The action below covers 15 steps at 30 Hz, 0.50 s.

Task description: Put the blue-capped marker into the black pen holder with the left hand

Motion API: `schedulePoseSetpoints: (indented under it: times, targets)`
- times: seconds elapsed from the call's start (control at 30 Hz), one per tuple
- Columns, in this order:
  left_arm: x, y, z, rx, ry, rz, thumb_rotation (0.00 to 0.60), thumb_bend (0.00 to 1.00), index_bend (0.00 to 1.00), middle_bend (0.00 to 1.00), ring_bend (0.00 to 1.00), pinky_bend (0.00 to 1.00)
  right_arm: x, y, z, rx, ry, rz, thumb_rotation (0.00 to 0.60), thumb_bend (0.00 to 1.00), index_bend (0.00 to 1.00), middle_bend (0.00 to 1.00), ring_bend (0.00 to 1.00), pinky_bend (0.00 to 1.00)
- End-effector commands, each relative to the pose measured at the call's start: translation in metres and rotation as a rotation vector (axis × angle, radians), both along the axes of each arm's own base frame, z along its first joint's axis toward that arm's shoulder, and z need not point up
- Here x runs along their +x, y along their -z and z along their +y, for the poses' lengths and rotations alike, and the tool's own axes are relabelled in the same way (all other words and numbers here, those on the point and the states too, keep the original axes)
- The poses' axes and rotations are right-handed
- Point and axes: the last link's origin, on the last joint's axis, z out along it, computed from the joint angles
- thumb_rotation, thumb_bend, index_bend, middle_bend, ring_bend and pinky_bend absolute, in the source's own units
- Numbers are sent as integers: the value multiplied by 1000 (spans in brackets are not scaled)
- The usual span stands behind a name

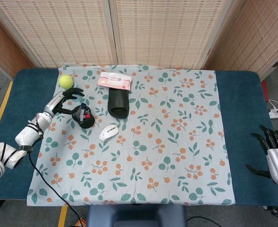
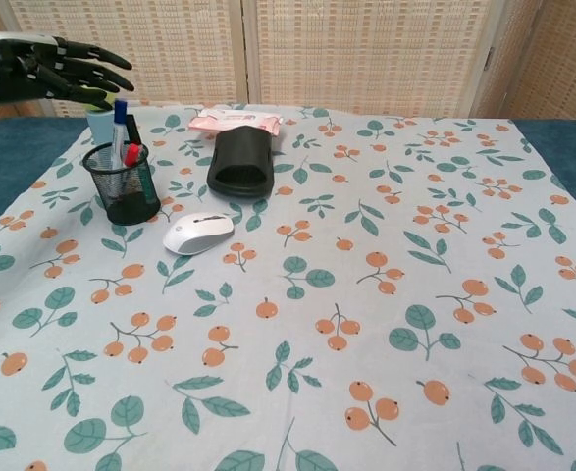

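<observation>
The blue-capped marker (image 2: 119,126) stands upright inside the black mesh pen holder (image 2: 123,184), beside a red-capped pen (image 2: 130,155). In the head view the marker (image 1: 83,110) pokes out of the holder (image 1: 85,118). My left hand (image 2: 57,75) hovers just above and to the left of the holder with its fingers spread, holding nothing; the head view shows the same left hand (image 1: 65,98) beside the holder. My right hand (image 1: 277,158) rests far off at the table's right edge, fingers apart and empty.
A white computer mouse (image 2: 198,233) lies just right of the holder, a black slipper (image 2: 240,162) behind it, and a pink tissue packet (image 2: 235,122) beyond that. A tennis ball (image 1: 66,81) sits at the far left. The flowered cloth (image 2: 366,294) covers the table.
</observation>
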Motion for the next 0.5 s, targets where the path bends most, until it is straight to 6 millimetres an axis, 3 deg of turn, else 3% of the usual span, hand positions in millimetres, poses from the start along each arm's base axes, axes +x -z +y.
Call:
schedulePoseSetpoints:
  times: [0.03,0.17,0.3,0.43,0.5]
  targets:
    - [2,-1,-1,-1,6,-9,600,387,54,19,0,95,0,0,0,2,-2,-1,600,0,184,0,44,0]
    - [5,-10,0,30,24,-22,600,386,31,1,0,88,1,-1,1,1,-4,-5,600,0,183,0,44,0]
    - [8,-42,-7,160,116,77,600,391,38,6,0,87,2,0,1,9,-16,-15,600,0,183,0,44,0]
    - [9,-83,-42,417,270,402,600,393,67,25,0,88,3,0,2,22,-25,-25,600,0,183,0,44,0]
    - [5,-95,-78,577,295,607,600,392,71,31,0,90,4,1,2,31,-32,-25,600,0,183,0,44,0]
